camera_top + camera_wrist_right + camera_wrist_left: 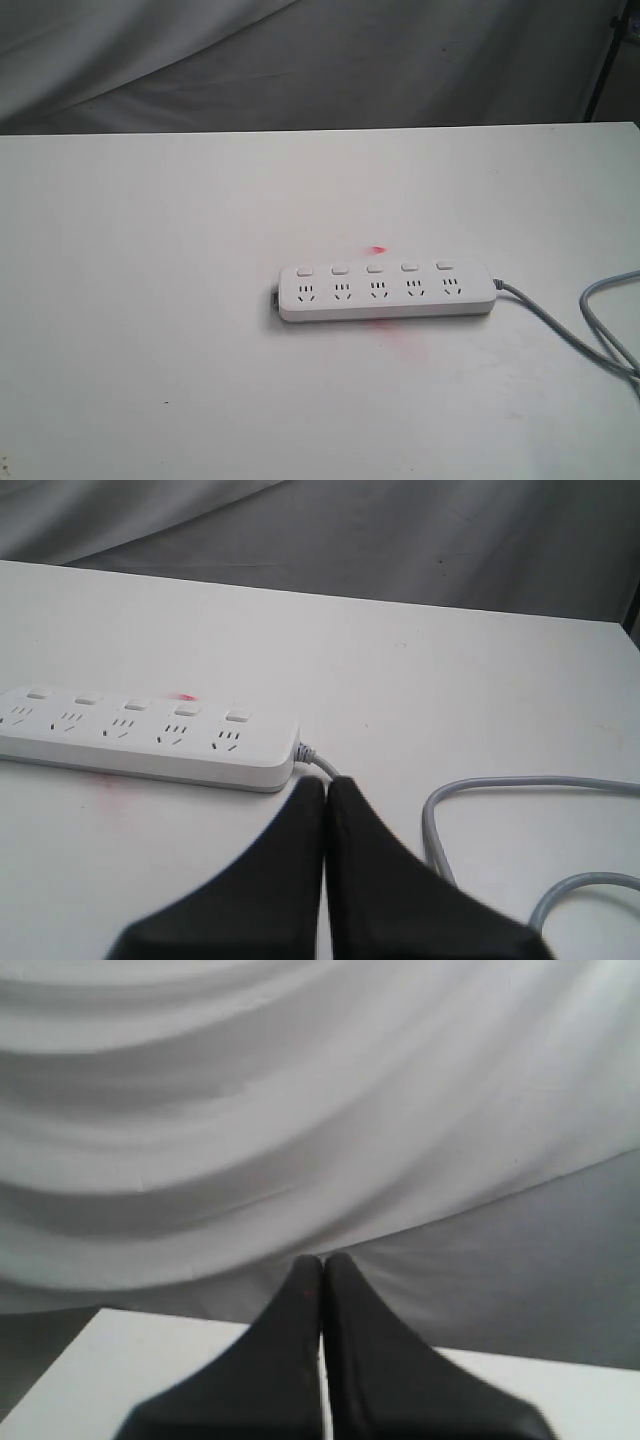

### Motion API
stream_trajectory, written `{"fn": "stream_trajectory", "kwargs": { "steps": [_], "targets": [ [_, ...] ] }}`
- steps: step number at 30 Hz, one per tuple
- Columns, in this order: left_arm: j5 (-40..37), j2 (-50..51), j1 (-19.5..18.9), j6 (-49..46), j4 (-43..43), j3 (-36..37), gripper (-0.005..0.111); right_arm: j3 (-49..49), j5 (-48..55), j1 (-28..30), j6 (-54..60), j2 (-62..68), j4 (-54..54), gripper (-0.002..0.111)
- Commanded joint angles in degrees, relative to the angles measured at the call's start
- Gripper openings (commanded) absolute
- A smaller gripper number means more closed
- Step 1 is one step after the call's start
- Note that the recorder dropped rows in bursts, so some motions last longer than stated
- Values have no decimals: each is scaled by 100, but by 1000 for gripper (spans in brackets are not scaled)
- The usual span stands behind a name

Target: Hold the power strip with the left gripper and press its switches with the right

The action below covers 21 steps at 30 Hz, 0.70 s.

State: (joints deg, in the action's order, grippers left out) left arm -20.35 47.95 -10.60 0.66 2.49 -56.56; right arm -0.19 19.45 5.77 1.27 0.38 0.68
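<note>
Table (150,330): white, flat surface that fills most of the exterior view.
Power strip (385,292): long white rounded bar lying flat on the table, right of centre in the exterior view, with its long side running left to right and its socket face up.
Switches (374,268): five small white rounded-square buttons in one row along the strip's far long edge, one beside each socket; their on or off position cannot be read.
Sockets (376,290): five in a row, on the near side of the switches.
Cable (570,335): grey, leaves the strip's right end, runs across the table toward the right edge of the exterior view and curves back in a loose loop.
Red marks (378,250): a small bright spot on the table just beyond the middle switch, and a fainter pink smear just in front of the strip.
Left gripper (322,1260): black jaws pressed together with nothing between them, pointing at the draped cloth, with a corner of the table beneath; well apart from the strip.
Right gripper (326,782): black jaws pressed together, empty, pointing toward the strip's cable end; not touching the strip.
Backdrop (300,60): grey-white cloth hanging in folds behind the table.
</note>
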Motion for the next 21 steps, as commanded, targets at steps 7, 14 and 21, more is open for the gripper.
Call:
{"fn": "stream_trajectory", "kwargs": {
  "steps": [7,14,21],
  "targets": [
    [750,219,-18,61,-5,-358,1,19,-17,-14,-9,-38,-23,0],
    [750,219,-18,61,-5,-358,1,19,-17,-14,-9,-38,-23,0],
    [158,219,-18,-1112,126,-358,1,19,-17,-14,-9,-38,-23,0]
  ]
}}
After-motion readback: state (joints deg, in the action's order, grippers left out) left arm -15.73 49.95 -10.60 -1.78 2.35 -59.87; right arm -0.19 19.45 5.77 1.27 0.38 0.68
